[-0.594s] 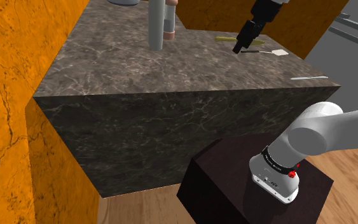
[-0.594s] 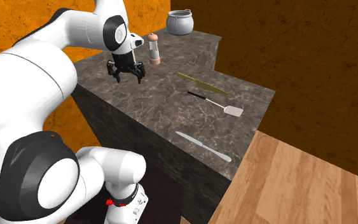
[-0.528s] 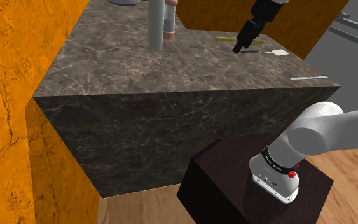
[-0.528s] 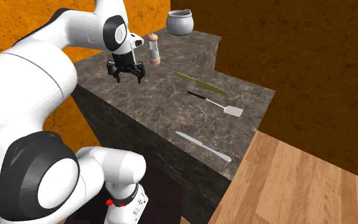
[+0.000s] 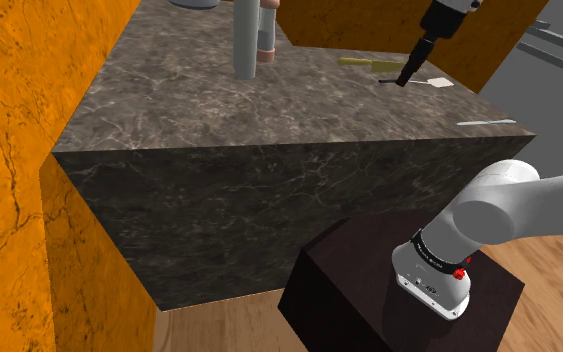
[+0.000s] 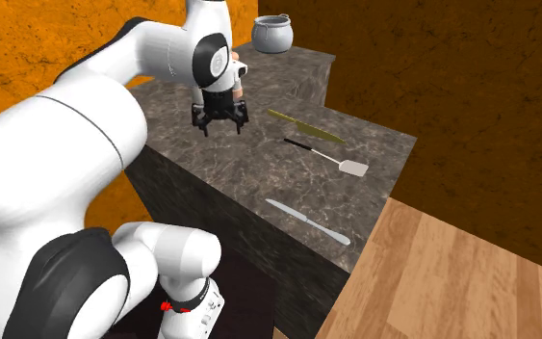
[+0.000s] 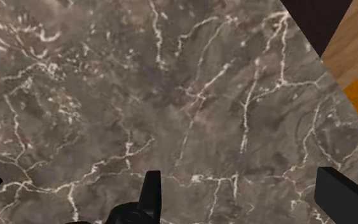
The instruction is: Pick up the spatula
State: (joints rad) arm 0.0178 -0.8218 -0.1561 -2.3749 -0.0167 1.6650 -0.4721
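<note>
The spatula lies flat on the dark marble counter (image 6: 259,173), with a thin black handle (image 6: 309,150) and a small white blade (image 6: 356,169). In the shoulder view the spatula (image 5: 435,82) sits near the counter's far right. My black gripper (image 6: 220,123) hangs open over the counter, short of the handle's end on the second exterior view's left. In the shoulder view the gripper (image 5: 408,75) lines up just above the handle. The wrist view has the gripper (image 7: 244,194) with its fingers (image 7: 149,189) apart over bare marble.
An olive-handled knife (image 6: 303,126) lies just behind the spatula, and a silver knife (image 6: 307,221) near the front edge. A grey pot (image 6: 271,34) stands at the back. A grey cylinder (image 5: 245,40) and a pink-ended mill (image 5: 267,35) stand nearer than the pot. Orange walls flank the counter.
The arm has swung the gripper toward the spatula, to the right in both exterior views. The fingers stay open; nothing on the counter has moved.
</note>
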